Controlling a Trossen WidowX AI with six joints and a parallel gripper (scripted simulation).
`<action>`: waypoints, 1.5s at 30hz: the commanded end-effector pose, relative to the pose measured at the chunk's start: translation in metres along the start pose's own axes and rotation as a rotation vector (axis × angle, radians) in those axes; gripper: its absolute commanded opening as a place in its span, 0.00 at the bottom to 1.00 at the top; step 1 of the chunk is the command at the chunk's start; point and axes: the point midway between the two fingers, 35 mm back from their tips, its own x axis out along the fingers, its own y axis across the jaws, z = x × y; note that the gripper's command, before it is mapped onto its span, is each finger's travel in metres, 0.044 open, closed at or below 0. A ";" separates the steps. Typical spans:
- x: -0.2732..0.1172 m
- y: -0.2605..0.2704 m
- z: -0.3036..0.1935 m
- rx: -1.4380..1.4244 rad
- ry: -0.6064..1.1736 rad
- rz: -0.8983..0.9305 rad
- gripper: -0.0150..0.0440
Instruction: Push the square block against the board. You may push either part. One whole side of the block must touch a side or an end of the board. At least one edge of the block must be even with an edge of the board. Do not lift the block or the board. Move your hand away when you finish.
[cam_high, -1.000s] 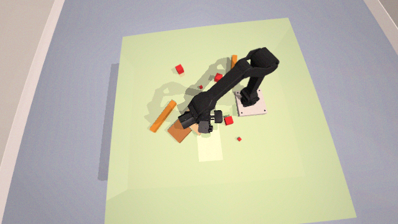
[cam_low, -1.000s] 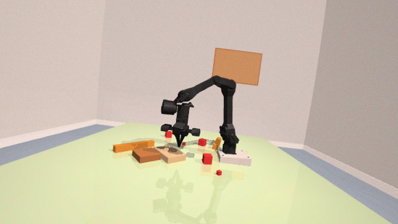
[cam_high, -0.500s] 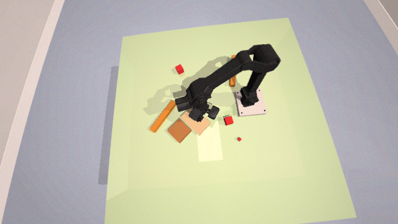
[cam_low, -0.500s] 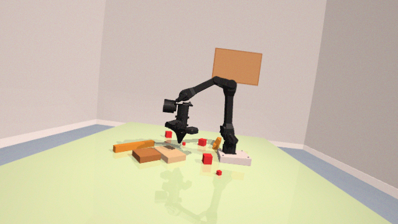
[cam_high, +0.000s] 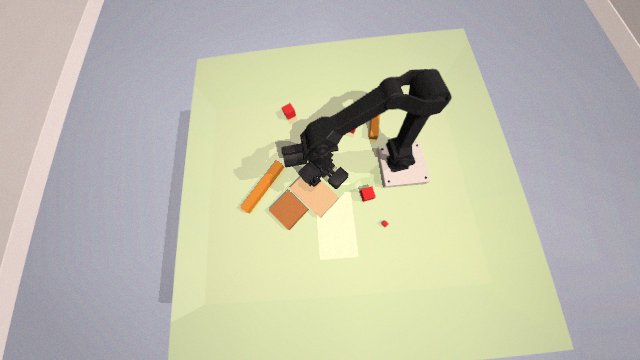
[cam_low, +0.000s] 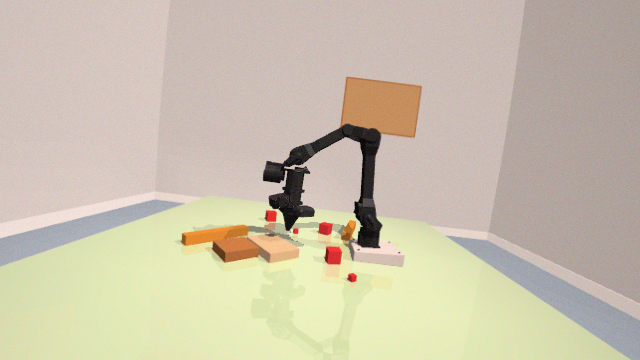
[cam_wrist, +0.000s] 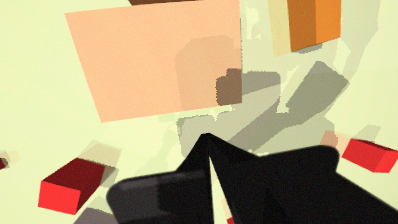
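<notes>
The brown square block (cam_high: 288, 210) (cam_low: 235, 249) (cam_wrist: 162, 2) lies flat beside the light tan board (cam_high: 315, 197) (cam_low: 275, 247) (cam_wrist: 145, 65). One whole side of the block faces the board's long side. They look parallel and touching or nearly so; a hairline gap cannot be ruled out. The block's far corner looks about even with the board's far left corner. The board reaches past the block at the near end. My gripper (cam_low: 288, 229) (cam_wrist: 205, 137) is shut and empty. Its tips hang above the table, just past the board's far edge, clear of both parts.
An orange bar (cam_high: 262, 186) (cam_low: 215, 235) (cam_wrist: 327, 20) lies left of the block. Another orange bar (cam_high: 374, 127) (cam_low: 349, 230) lies behind my base (cam_high: 407, 177) (cam_low: 377, 255). A red cube (cam_high: 367, 194) (cam_low: 333, 255) sits between board and base. Several other red cubes are scattered around.
</notes>
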 end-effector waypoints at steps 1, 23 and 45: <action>0.041 0.003 -0.004 0.009 0.018 0.015 0.25; 0.043 0.002 0.007 0.009 0.016 0.015 0.25; 0.043 0.001 0.023 0.009 0.015 0.015 0.25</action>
